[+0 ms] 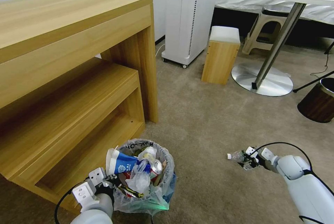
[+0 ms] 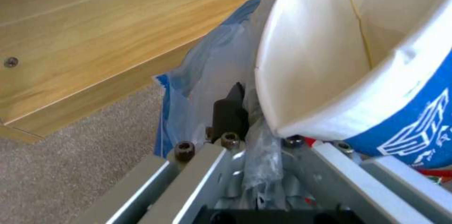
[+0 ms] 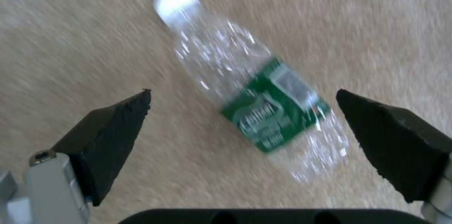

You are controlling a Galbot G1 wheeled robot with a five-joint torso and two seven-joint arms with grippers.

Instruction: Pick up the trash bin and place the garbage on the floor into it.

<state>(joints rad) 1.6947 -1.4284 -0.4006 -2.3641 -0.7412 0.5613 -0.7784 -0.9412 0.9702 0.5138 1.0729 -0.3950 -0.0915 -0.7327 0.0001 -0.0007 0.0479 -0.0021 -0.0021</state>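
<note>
The trash bin (image 1: 160,196), lined with a crinkly whitish bag, stands low at the left, heaped with garbage: a blue-white paper cup (image 1: 120,163) (image 2: 376,76), a can and wrappers. My left gripper (image 1: 110,182) is shut on the bin's near rim, and one dark finger (image 2: 229,111) presses the bag from outside. A green-labelled plastic bottle (image 1: 236,155) (image 3: 263,111) lies on the beige floor (image 1: 208,119). My right gripper (image 1: 248,161) (image 3: 242,91) hovers just over it, open wide, with its fingers either side of the bottle and not touching it.
A wooden desk with a low shelf (image 1: 69,43) stands close to the bin's left. Farther off are a white appliance on wheels (image 1: 189,15), a wooden stool (image 1: 221,56), a round table's metal base (image 1: 262,79) and a dark brown bin (image 1: 318,102). Open carpet lies between the two arms.
</note>
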